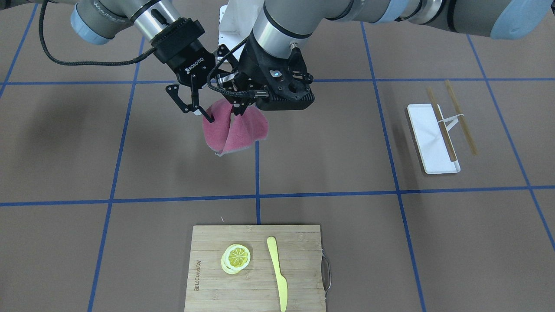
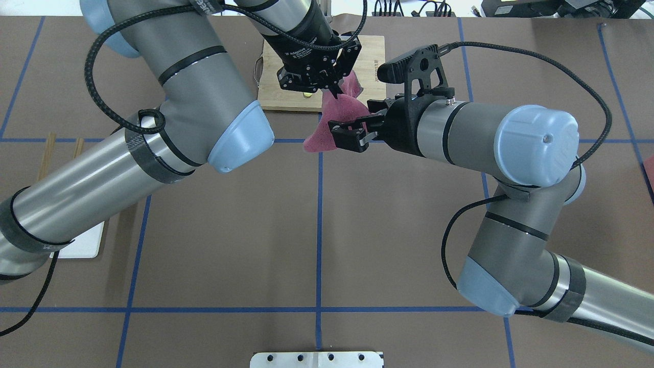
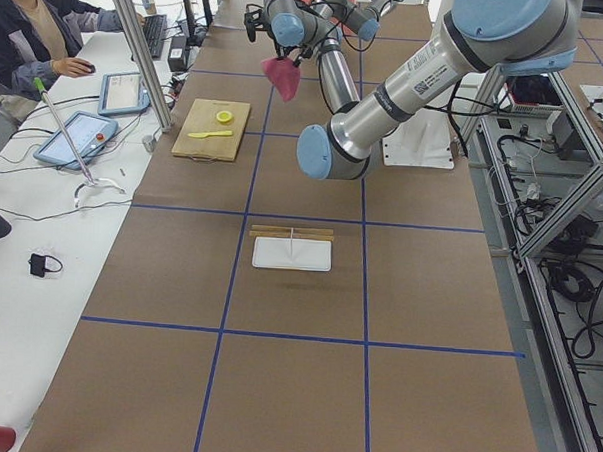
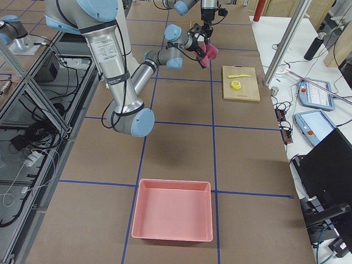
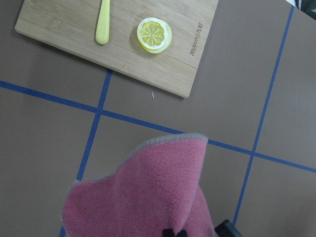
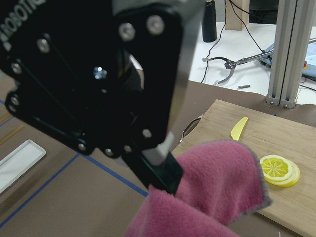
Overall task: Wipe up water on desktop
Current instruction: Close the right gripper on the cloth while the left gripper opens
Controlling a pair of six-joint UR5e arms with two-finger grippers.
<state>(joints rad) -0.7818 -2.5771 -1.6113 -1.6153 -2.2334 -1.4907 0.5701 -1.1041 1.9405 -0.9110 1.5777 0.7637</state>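
L claw (image 2: pixel 334 93) pinches cloth (image 1: pixel 236 130); desktop (image 1: pixel 173 151) matte brown.

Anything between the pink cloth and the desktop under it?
Nothing visible. The pink cloth hangs in the left claw over bare desktop; the bamboo cutting board lies off to the side, not beneath it.

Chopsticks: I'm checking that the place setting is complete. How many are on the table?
2. One chopstick lies across the white tray; the other chopstick lies on the desktop right beside the tray. I see no others.
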